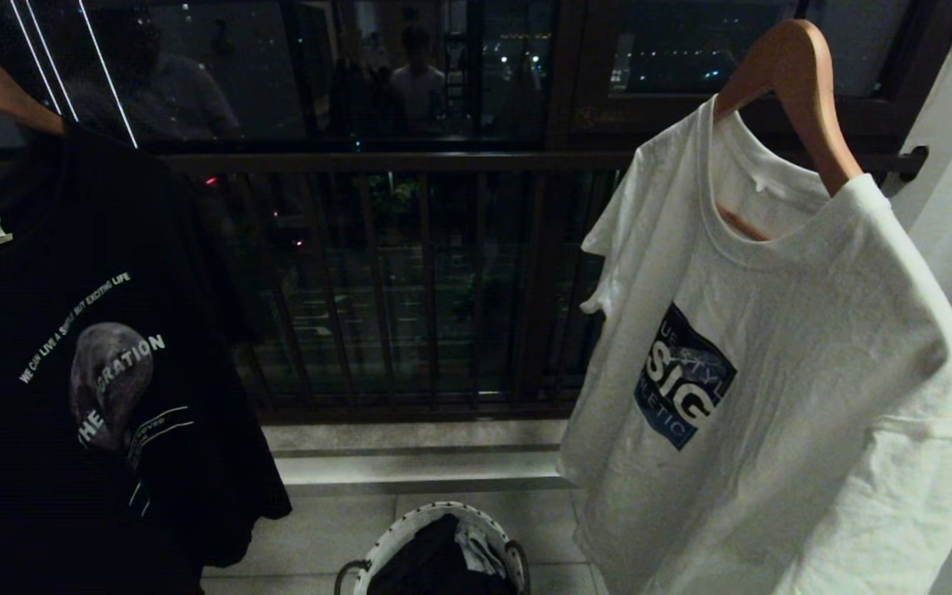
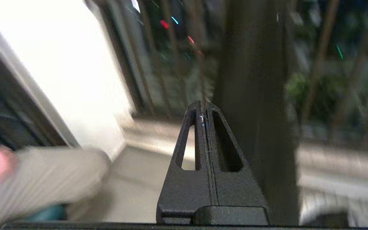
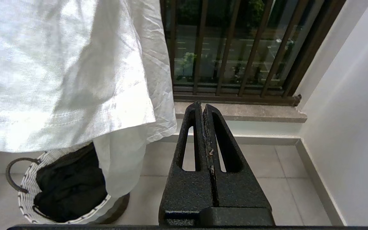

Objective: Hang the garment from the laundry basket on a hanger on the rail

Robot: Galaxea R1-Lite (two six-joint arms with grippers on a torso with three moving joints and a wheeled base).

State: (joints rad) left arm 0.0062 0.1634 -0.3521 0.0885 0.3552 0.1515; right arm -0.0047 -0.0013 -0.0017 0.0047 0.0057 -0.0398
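Home balcony, barred window (image 1: 393, 273), T-shirts (image 1: 773, 397) on hangers, laundry basket (image 1: 410, 541)

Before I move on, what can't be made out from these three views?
- Rail and hanger hooks: cut off by the head view's top edge above the white T-shirt and black T-shirt.
- Laundry basket: its lower part is cut off in the head view; the white shirt's hem covers one side in the right wrist view.
- Left wrist view: motion-blurred, so the surroundings behind the shut left claw are unclear.

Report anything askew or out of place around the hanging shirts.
The white T-shirt hangs evenly on its wooden hanger, only turned at an angle to the camera. The laundry basket below still holds dark clothing. Nothing looks spilled or damaged.
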